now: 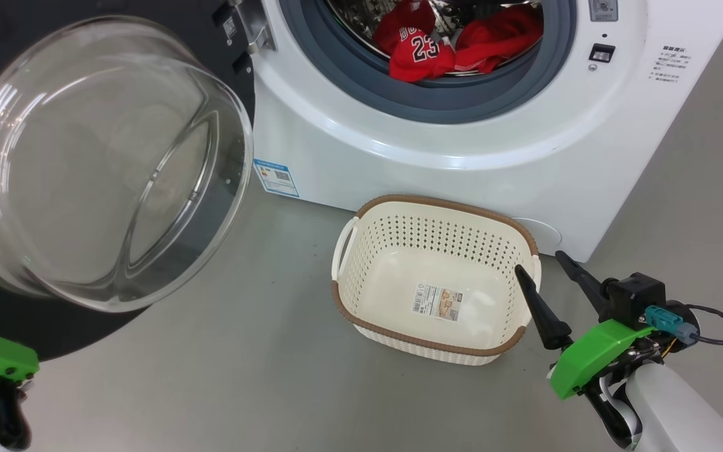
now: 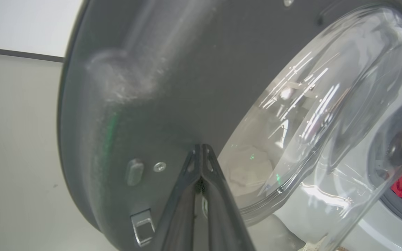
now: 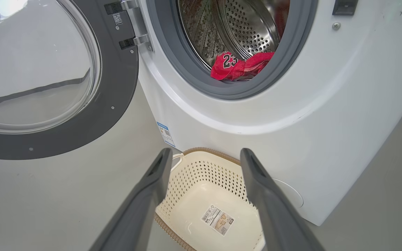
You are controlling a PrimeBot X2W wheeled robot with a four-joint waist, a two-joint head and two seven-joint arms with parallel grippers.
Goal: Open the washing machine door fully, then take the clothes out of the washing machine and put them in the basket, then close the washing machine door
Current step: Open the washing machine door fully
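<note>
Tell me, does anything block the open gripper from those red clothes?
Nothing visible does. The round black-rimmed glass door is swung aside, so the right gripper has an open path to the red clothes.

— What's cut off up top?
— The clothes [image 1: 418,56], by the top edge of the head view. The washing machine door [image 1: 104,163] runs off its left edge.
— Can you read any print?
— Yes, the 23 on the red clothes. The paper label [image 1: 440,301] on the bottom of the basket [image 1: 437,202] and the grey lettering [image 1: 671,66] at upper right are too small.
— And the right wrist view?
— The basket's lower part goes behind the right gripper [image 3: 205,151] and off the bottom edge.
</note>
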